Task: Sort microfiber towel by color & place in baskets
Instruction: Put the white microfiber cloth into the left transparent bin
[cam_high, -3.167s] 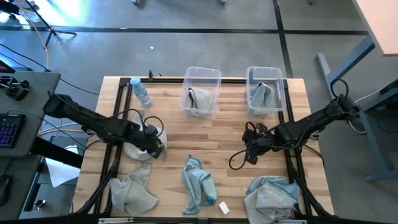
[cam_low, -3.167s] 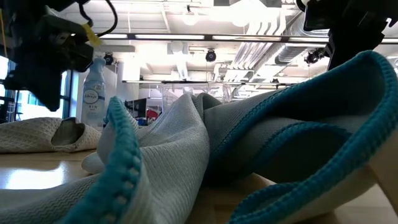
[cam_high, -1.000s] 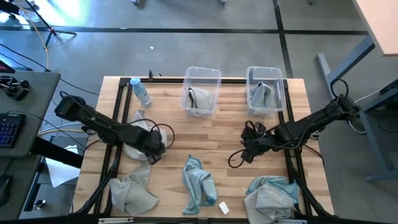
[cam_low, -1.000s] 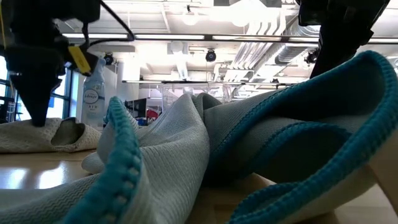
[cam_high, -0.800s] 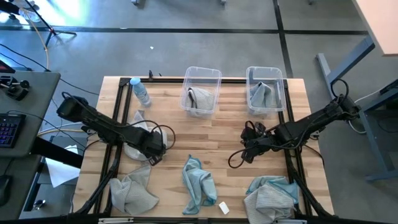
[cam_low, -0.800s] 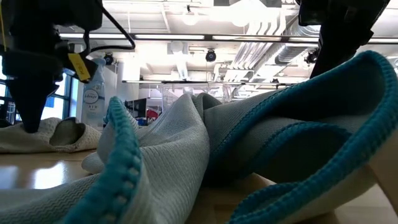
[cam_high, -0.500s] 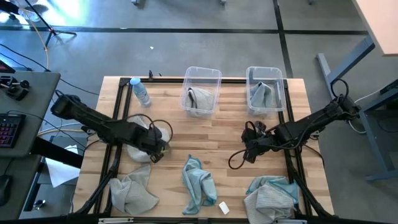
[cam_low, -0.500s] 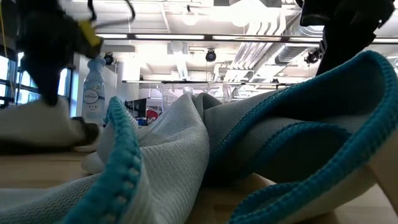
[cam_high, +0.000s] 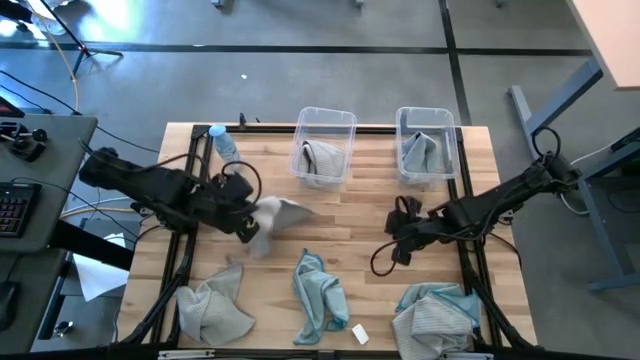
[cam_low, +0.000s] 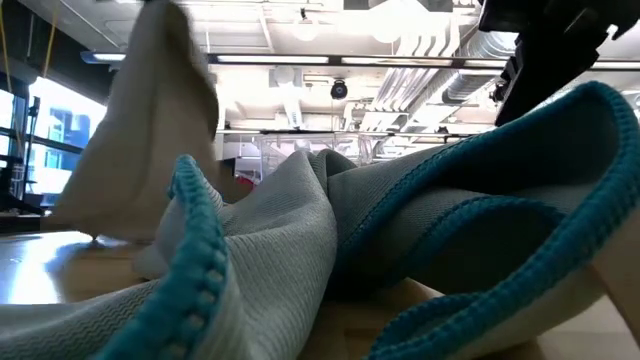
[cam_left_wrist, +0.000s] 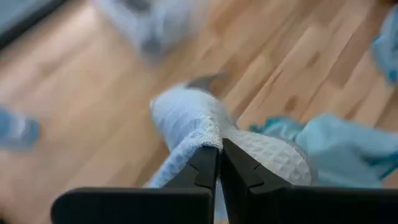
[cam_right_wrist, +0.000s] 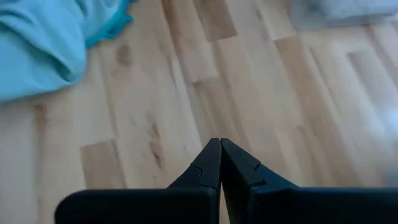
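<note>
My left gripper (cam_high: 250, 222) is over the left half of the table, shut on a pale grey towel (cam_high: 282, 214), which shows as a tall pale sheet (cam_low: 150, 130) in the low view. My right gripper (cam_high: 394, 246) hovers shut over bare wood right of centre, touching nothing. Two clear baskets stand at the far edge: the left basket (cam_high: 300, 130) holds a grey towel (cam_high: 322, 158), the right basket (cam_high: 401, 125) a blue-grey towel (cam_high: 424, 152). Other towels lie along the near edge: a grey one (cam_high: 210, 305), a teal one (cam_high: 320, 292) and a teal-and-grey pile (cam_high: 436, 315). My left gripper pinches the pale grey towel at a bunched fold (cam_left_wrist: 208, 132) between its two shut fingers, coming from above and slanting toward the table's right. The towel (cam_high: 305, 212) is raised off the wood and flares out to the right of the fingers, with a tail hanging below (cam_high: 257, 245).
A Febreze bottle (cam_high: 228, 148) stands near the far left corner. A small white block (cam_high: 360, 335) sits at the near edge beside the teal towel. Black cables loop under the right arm (cam_high: 385, 255). Bare wood lies between the baskets and the near row of towels.
My left gripper came down on the grey towel lying on the table's left side, shut on it and rose toward the far edge. The towel has come up from flat on the wood and swung out to the right. The right arm has hardly moved.
</note>
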